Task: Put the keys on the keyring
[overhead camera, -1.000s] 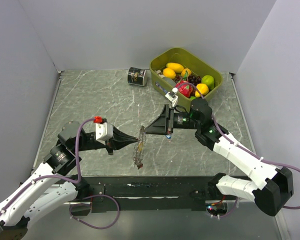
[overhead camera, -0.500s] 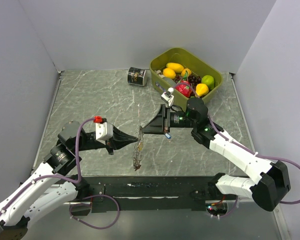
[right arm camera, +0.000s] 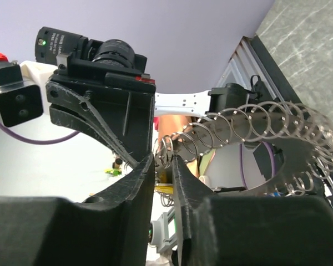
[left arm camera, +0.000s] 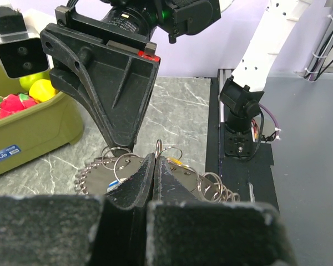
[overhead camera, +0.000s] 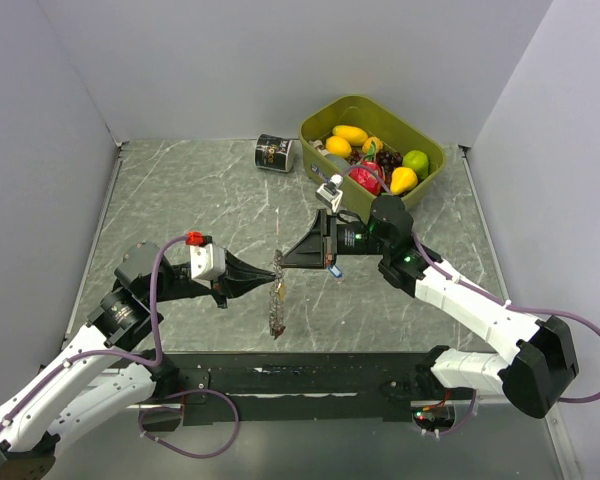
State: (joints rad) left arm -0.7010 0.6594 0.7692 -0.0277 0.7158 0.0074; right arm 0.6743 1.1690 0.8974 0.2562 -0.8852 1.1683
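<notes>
Inward, left fingers (left arm camera: 134, 185) level, pinching keyring (left arm camera: 97, 177), right fingers (right arm camera: 136, 191) opposite, narrowly apart, grip unclear.

The left gripper (left arm camera: 155, 169) pinches the keyring (left arm camera: 91, 176), loops fanning either side. The right gripper (left arm camera: 120, 147) points level at those loops. A green bin (left arm camera: 36, 133) of fruit stands on the bench at back right.
</notes>
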